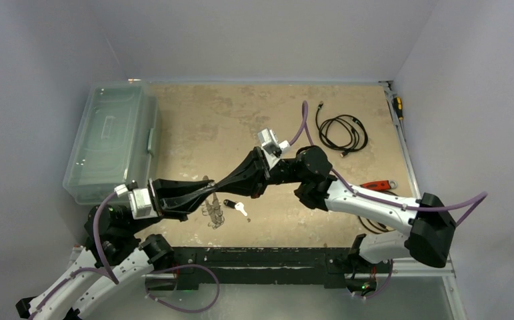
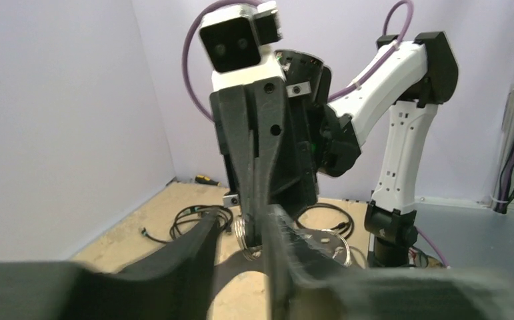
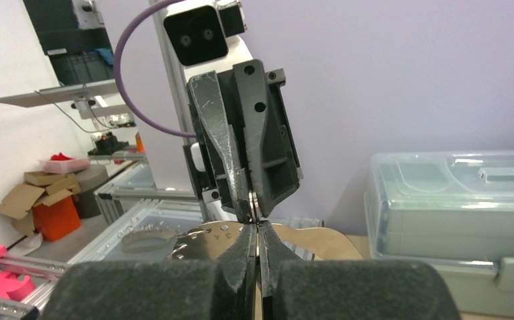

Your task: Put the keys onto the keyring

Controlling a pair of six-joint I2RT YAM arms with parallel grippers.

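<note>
The keyring, a small silver split ring, hangs in the air, and my right gripper is shut on its edge. My left gripper faces it tip to tip, its fingers slightly open on either side of the ring. In the top view the two grippers meet above the table's near middle, the left coming from the left and the right from the right. Both keys lie on the table just below them: the black-headed key and the plain silver key.
A shiny silvery metal piece hangs in the air from the gripper tips. A clear lidded bin stands at the left. A coiled black cable lies at the back right. Also on the right are a red-handled wrench and a yellow-handled screwdriver.
</note>
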